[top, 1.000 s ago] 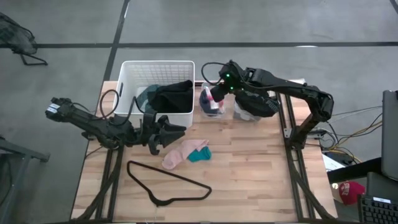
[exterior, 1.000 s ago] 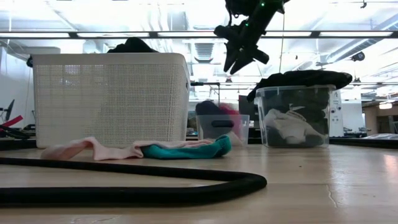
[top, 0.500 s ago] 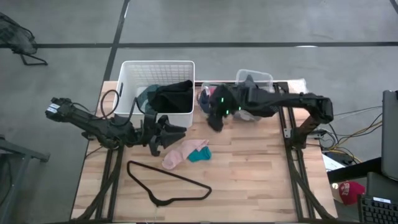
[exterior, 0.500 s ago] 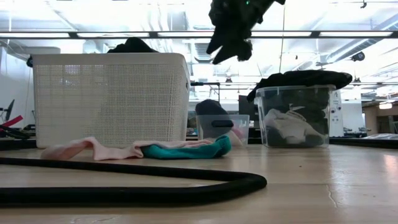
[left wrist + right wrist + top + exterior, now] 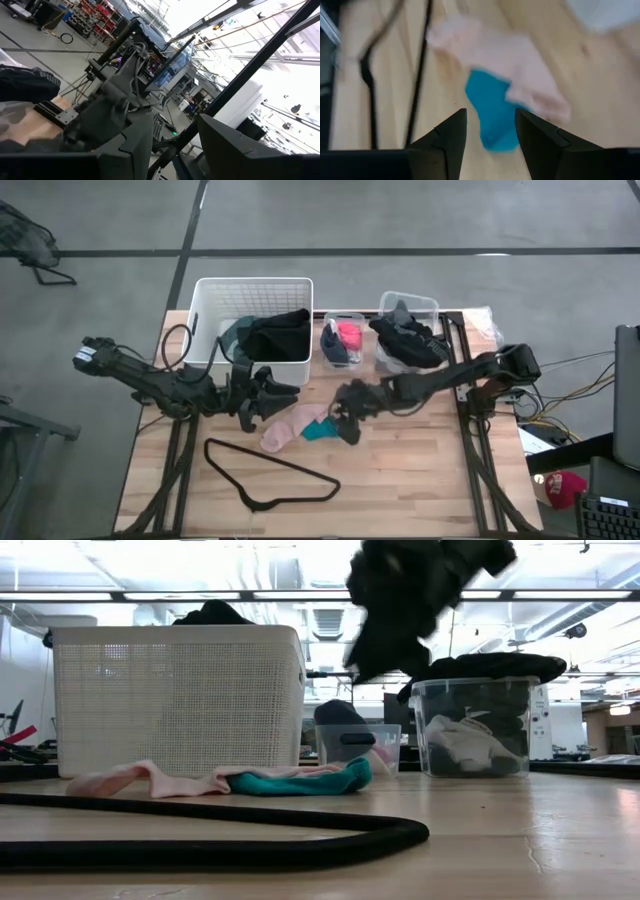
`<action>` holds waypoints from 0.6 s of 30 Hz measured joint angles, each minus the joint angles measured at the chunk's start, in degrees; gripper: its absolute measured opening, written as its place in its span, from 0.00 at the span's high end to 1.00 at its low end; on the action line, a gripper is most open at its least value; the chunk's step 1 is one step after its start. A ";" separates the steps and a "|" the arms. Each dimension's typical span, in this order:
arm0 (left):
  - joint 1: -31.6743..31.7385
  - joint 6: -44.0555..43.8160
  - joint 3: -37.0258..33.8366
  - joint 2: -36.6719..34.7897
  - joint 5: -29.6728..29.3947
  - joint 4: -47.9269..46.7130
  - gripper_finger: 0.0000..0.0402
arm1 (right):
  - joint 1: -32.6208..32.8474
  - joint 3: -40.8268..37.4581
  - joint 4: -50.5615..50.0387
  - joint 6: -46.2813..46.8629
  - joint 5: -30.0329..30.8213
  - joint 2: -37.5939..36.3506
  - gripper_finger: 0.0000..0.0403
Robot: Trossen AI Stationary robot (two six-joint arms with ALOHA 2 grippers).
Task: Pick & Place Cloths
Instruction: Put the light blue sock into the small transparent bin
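Observation:
A pale pink sock (image 5: 285, 428) and a small teal sock (image 5: 320, 429) lie flat and touching on the wooden table; both also show in the low view (image 5: 130, 780) (image 5: 310, 780). My right gripper (image 5: 347, 423) is open and hangs just above and to the right of the teal sock (image 5: 492, 120), fingers pointing down and touching nothing. My left gripper (image 5: 265, 395) is open and empty, left of the pink sock, near the white basket (image 5: 205, 330), which holds teal and black garments (image 5: 270, 335).
A small clear bin (image 5: 342, 318) holds pink-red and dark cloths. A larger clear bin (image 5: 385, 302) holds black garments that spill over its rim. A thin black wire hanger (image 5: 270, 475) lies near the table's near edge. Bare wood lies to the right of the socks.
My right gripper has swung from above the small clear bin at the far side toward the near edge and down. It now hangs over the teal sock. The socks have not moved.

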 joint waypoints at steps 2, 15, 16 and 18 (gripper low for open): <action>0.02 0.00 0.00 0.00 0.00 -0.03 0.60 | 0.85 -2.68 0.02 1.01 0.23 0.02 0.60; 0.04 0.66 0.00 0.00 -0.13 -0.82 0.60 | 1.53 -9.22 9.31 7.24 2.90 4.36 0.36; 0.04 0.63 0.00 0.00 -0.13 -0.99 0.60 | 1.76 -8.50 9.45 7.23 2.72 5.58 0.34; 0.06 -0.11 0.00 0.00 -0.13 -1.22 0.60 | 2.04 -7.29 8.75 7.28 1.99 8.02 0.30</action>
